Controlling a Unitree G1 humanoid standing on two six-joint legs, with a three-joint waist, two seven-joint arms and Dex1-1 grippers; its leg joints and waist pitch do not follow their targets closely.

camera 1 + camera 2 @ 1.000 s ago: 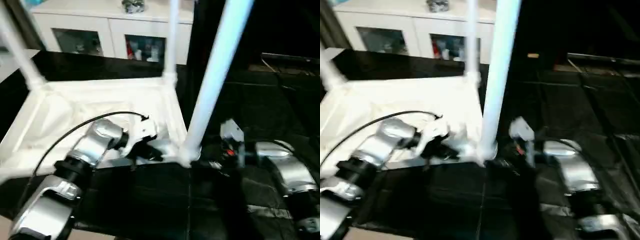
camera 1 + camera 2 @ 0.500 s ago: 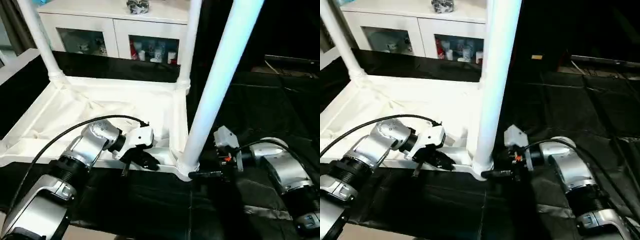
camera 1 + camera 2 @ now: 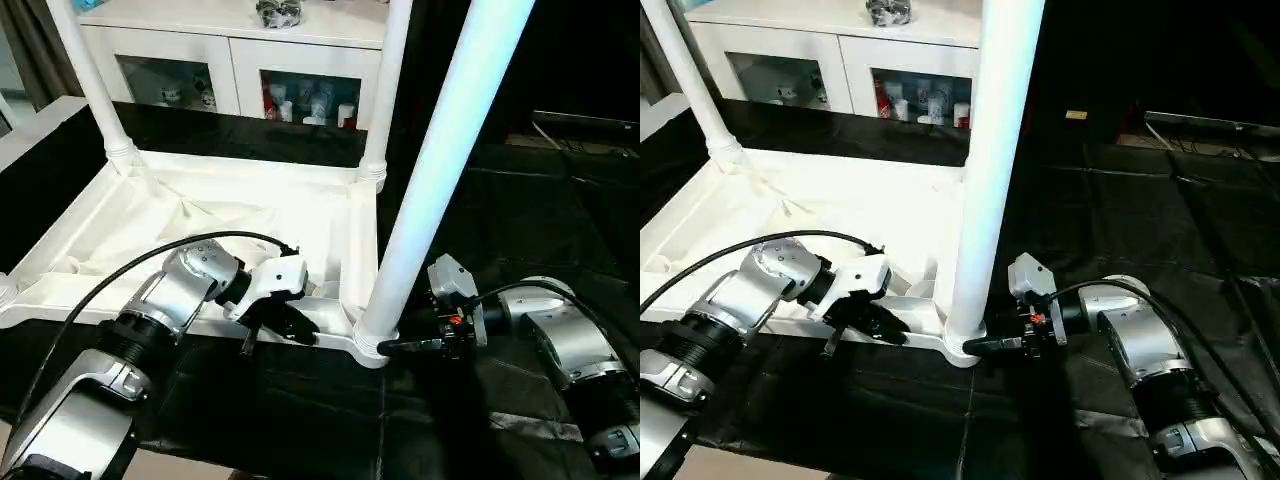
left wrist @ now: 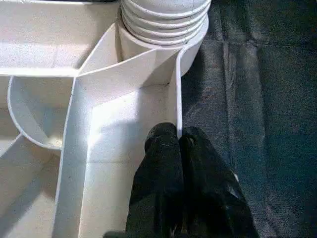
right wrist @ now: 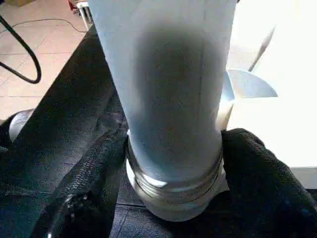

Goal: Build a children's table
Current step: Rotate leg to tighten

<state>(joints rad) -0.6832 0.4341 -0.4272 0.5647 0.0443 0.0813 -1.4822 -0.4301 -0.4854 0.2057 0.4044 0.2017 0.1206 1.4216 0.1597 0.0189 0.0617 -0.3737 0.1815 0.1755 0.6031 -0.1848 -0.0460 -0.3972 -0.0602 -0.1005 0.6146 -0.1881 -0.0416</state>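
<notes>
children's table top (image 3: 200,215) lies upside down on the black mat (image 3: 1120,210), ribbed underside up, its long axis running across our view, with the white cabinet (image 3: 230,60) behind it. four legs stand up out of its corner sockets: two far ones (image 3: 95,85) (image 3: 385,90), the near left one and the near right leg (image 3: 440,170), whose long axis rises steeply from the near right corner and tips a little to our right.

over the last second our right gripper (image 3: 985,345) has drawn its fingers (image 5: 94,183) in from wide apart, so they now bracket the ribbed base of that leg on both sides in the right wrist view; we cannot tell whether they are pressing it yet. we judge this a fresh hold for seating or twisting the leg home in its socket.

our left gripper (image 3: 285,325) is fully closed, its fingers (image 4: 168,173) pinching the thin near edge wall of the top, just beside that corner, steadying it.

the near left socket looks filled, so we judge no other leg remains.
</notes>
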